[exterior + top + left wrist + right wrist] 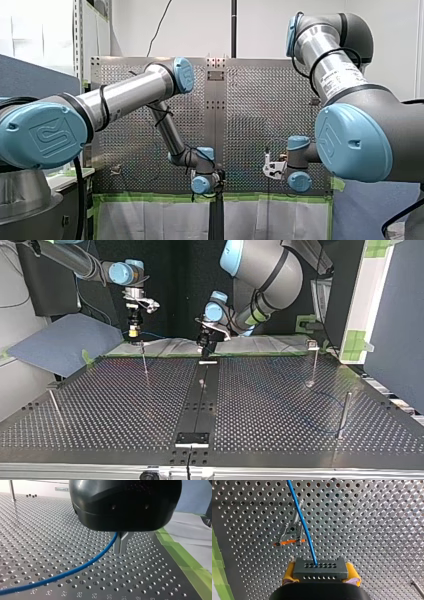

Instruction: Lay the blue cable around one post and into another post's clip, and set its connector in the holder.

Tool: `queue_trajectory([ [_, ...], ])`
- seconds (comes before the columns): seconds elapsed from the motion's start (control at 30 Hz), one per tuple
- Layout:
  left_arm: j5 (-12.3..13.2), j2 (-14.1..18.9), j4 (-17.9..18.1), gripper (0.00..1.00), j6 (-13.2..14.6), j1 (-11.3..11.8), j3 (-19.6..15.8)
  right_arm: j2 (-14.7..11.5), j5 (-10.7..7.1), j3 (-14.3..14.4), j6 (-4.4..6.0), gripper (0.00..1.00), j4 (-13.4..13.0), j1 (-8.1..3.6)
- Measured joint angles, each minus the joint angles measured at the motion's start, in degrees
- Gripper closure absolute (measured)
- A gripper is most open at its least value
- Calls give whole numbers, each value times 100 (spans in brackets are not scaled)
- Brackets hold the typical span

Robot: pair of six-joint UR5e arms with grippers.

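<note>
The right gripper (pixel 321 577) is clamped on the grey connector (pixel 320 568), which sits crosswise between its yellow pads (pixel 290 573). In the right wrist view the blue cable (pixel 303 527) leaves the connector's perforated face. It runs on ahead, passing over a post (pixel 291 531) seen end-on, whose clip carries an orange piece; whether the cable touches that clip cannot be told. In the top view this gripper (pixel 133 331) hangs above the thin post (pixel 144 362) at the far left of the worktop (pixel 280 405). The left gripper (pixel 121 545) is low over the perforated worktop near its green-taped edge (pixel 180 555). Its metal fingers are drawn together on the blue cable, which comes out at their side and trails away across the holes. In the top view the left gripper (pixel 206 351) stands at the far end of the dark centre strip.
</note>
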Motion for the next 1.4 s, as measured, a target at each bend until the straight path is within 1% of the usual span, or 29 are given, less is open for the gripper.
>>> queue_trajectory([
  [0.07, 2, 0, -4, 72, 7, 2, 0, 0, -1, 0, -2, 95, -1, -3],
  [0.1, 2, 0, -6, 72, 9, 5, 0, 0, -2, 0, -4, 95, -2, -4],
  [0.13, 1, 1, -11, 64, 10, 8, 0, 0, -3, 0, -7, 95, -2, -5],
  [0.17, -3, 5, -25, 51, 13, 13, 1, 2, -4, -1, -8, 95, -2, -7],
  [0.2, -8, 7, -42, 51, 16, 16, 1, 2, -4, -1, -10, 95, -2, -7],
  [0.27, -26, 11, -90, 38, 19, 27, 1, 2, -5, -1, -11, 95, -3, -8],
  [0.43, -71, 41, -179, 38, 22, 46, 1, 0, -6, -2, -20, 95, -2, -10],
  [0.47, -71, 52, -208, 40, 22, 46, -1, 0, -6, -1, -23, 95, -3, -11],
  [0.57, -66, 79, -259, 40, 23, 44, -17, 0, -5, -2, -33, 95, 0, -14],
  [0.77, -46, 118, -269, 40, 29, 46, -93, 1, 0, 0, -46, 95, 16, -14],
  [0.93, 7, 273, -131, 40, -34, 76, -270, 1, 6, -2, -55, 95, 15, -14],
  [1.07, 25, 422, 68, 40, -204, 86, -474, 0, 10, -3, -57, 95, 16, -15],
  [1.27, 33, 463, 357, 40, -298, 73, -603, 0, 12, -3, -58, 95, 29, -15],
  [1.4, 73, 461, 426, 40, -330, 55, -613, -1, 12, -3, -57, 95, 32, -15],
])
